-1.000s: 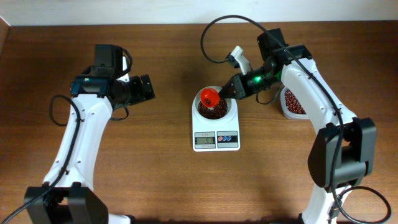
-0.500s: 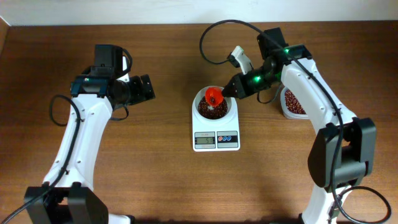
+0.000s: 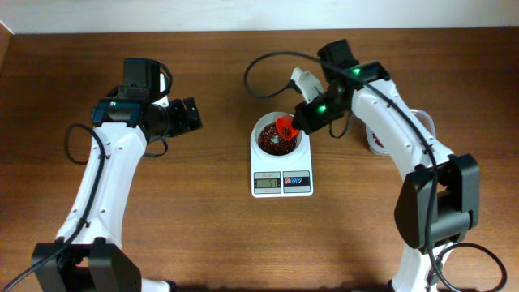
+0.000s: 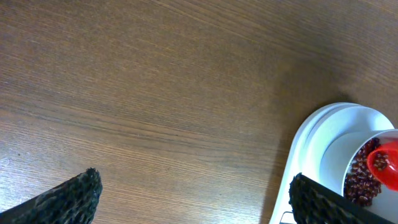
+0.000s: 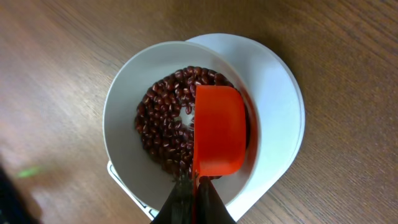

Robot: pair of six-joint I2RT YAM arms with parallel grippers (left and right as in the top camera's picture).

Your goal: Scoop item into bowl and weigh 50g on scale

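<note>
The right gripper point(image 5: 194, 190), at the bottom of the right wrist view, is pinched tight on the thin handle of a red scoop point(image 5: 217, 130). Just past it, the scoop hangs over the right half of the bowl point(image 5: 121, 118). I see a few beans inside the scoop. Under it, the beans point(image 5: 163, 127) lie in a low heap in the bowl. A little white shows through in the middle. The bowl sits on the scale point(image 5: 280, 93), in the middle of the overhead view. The scale rests on the brown table point(image 3: 203, 235).

The scale's little screen point(image 3: 267, 182) faces the bottom of the overhead view. Its number is too small to read.

Far off at the upper left, the left gripper point(image 3: 191, 114) hangs above the table. Its fingers point(image 4: 68, 196) are spread wide and hold nothing.

I think the job now is adding beans bit by bit. Keep the scoop over the middle of the bowl. Do not bump the rim or push down, or the number will be wrong. Lift the scoop away before reading the screen.
</note>
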